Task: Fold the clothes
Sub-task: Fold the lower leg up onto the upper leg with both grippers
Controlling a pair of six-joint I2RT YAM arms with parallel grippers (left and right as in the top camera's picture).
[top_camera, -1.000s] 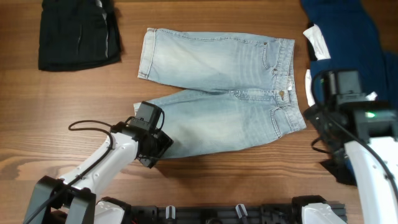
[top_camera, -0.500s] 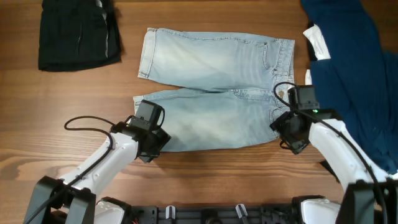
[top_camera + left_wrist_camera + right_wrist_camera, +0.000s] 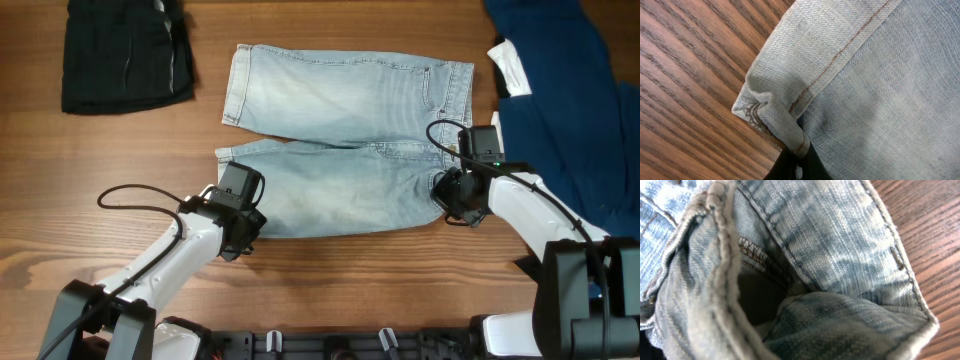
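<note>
Pale blue denim shorts point(image 3: 340, 150) lie flat in the middle of the wooden table, legs to the left, waistband to the right. My left gripper point(image 3: 241, 233) sits at the near leg's bottom hem corner. In the left wrist view, the left gripper point(image 3: 797, 167) is shut on that folded hem corner point(image 3: 775, 117). My right gripper point(image 3: 456, 203) rests on the near end of the waistband. The right wrist view is filled with the bunched waistband point(image 3: 840, 325) and its open inside; the fingers are hidden under the cloth.
A folded black garment point(image 3: 125, 50) lies at the far left. A navy garment point(image 3: 560, 70) with a white piece point(image 3: 510, 68) is heaped at the far right, close behind the right arm. The left arm's cable point(image 3: 130, 195) loops over the bare wood point(image 3: 100, 150).
The right arm swung in from the right edge onto the waistband corner. Both grippers went from open to shut on denim. The near edge of the shorts has pulled slightly inward.
</note>
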